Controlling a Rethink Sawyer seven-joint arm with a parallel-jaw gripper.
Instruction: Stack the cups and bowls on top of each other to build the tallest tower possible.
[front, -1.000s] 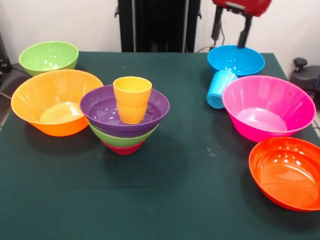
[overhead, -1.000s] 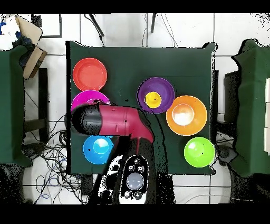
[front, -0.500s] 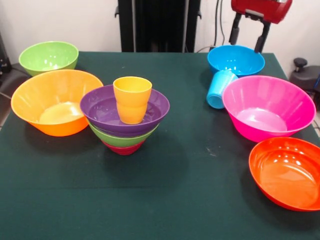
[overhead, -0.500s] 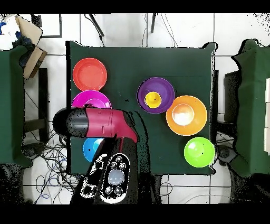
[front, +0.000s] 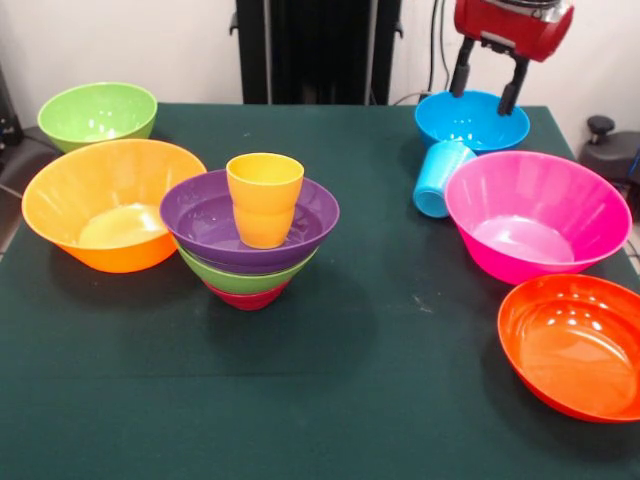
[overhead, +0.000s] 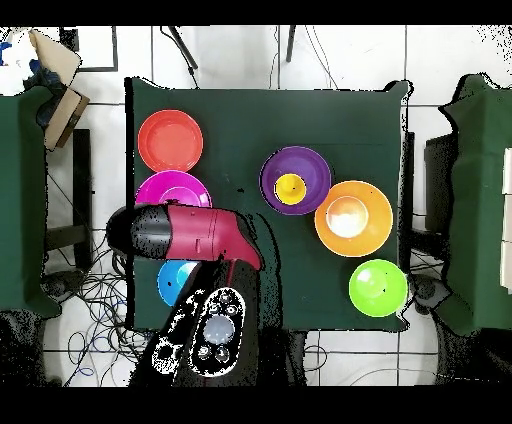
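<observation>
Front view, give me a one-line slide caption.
Open gripper hovers near the glossy pink plastic bowl; yellow-orange plastic cup tops the nested bowl tower.

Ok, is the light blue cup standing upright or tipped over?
Tipped over. The light blue cup lies on its side on the table, its open mouth away from the camera, between the blue bowl and the pink bowl.

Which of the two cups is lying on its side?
The light blue cup, tipped over on the table between the blue bowl and the pink bowl. The yellow-orange cup stands upright in the purple bowl.
</observation>
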